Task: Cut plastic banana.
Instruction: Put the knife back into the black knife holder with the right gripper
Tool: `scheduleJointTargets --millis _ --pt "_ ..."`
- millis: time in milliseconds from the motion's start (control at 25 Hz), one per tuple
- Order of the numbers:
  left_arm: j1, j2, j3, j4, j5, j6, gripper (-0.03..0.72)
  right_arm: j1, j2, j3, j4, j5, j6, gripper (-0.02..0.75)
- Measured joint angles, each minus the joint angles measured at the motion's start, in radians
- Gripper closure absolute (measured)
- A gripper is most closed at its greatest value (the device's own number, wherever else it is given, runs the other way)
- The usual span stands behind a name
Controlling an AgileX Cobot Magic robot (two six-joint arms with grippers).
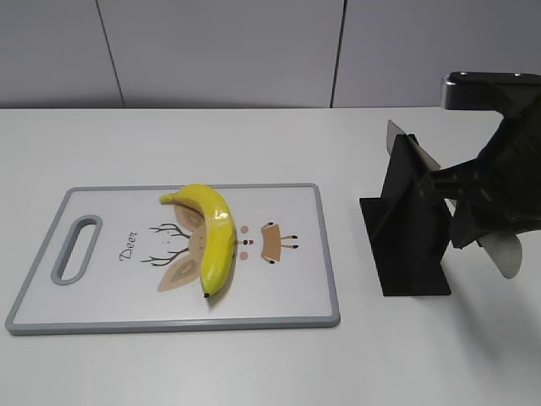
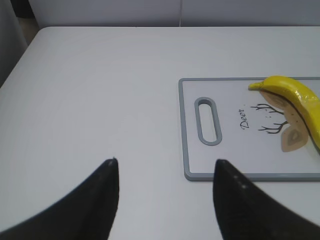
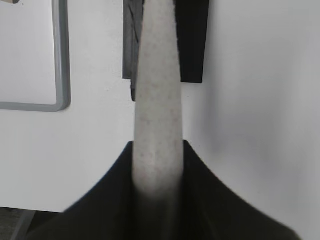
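Right gripper (image 3: 156, 172) jaws clamp the knife (image 3: 156, 100) handle at the black stand (image 1: 406, 233), blade resting in its slot, while the banana (image 1: 211, 237) lies across the board (image 1: 279, 296), and the left gripper (image 2: 165, 195) waits wide open beside it.

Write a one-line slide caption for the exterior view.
Right gripper grasps the knife at the black stand while the plastic banana lies uncut on the deer-print cutting board.

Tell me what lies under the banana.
The plastic banana lies on the cutting board, across its printed deer drawing. The antlers and an ear show; the part beneath the banana is covered.
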Motion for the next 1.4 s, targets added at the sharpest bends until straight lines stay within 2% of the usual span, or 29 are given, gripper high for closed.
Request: scheduleJointTargets --millis 200,280,360,560,640,880,1120,1400 --pt "0.0 0.0 0.0 0.0 0.0 0.0 0.124 0.0 -0.001 0.002 0.01 -0.015 0.001 0.576" --pt "0.0 0.0 0.0 0.0 0.0 0.0 0.124 0.0 -0.001 0.002 0.018 -0.025 0.001 0.552" --pt "0.0 0.0 0.0 0.0 0.0 0.0 0.125 0.0 -0.001 0.002 0.023 -0.037 0.001 0.463" --pt "0.0 0.0 0.001 0.0 0.0 0.0 0.126 0.0 -0.001 0.002 0.025 -0.05 0.001 0.148" --pt "0.0 0.0 0.001 0.0 0.0 0.0 0.126 0.0 -0.003 0.002 0.025 -0.05 -0.001 0.094" --pt "0.0 0.0 0.002 -0.003 0.0 0.0 0.126 0.0 -0.088 0.004 0.025 -0.054 -0.074 0.078" --pt "0.0 0.0 0.002 -0.005 0.0 0.0 0.126 0.0 -0.277 0.009 0.025 -0.056 -0.184 0.081" --pt "0.0 0.0 0.002 -0.006 0.0 -0.001 0.126 0.0 -0.52 0.125 0.025 -0.082 -0.345 0.104"
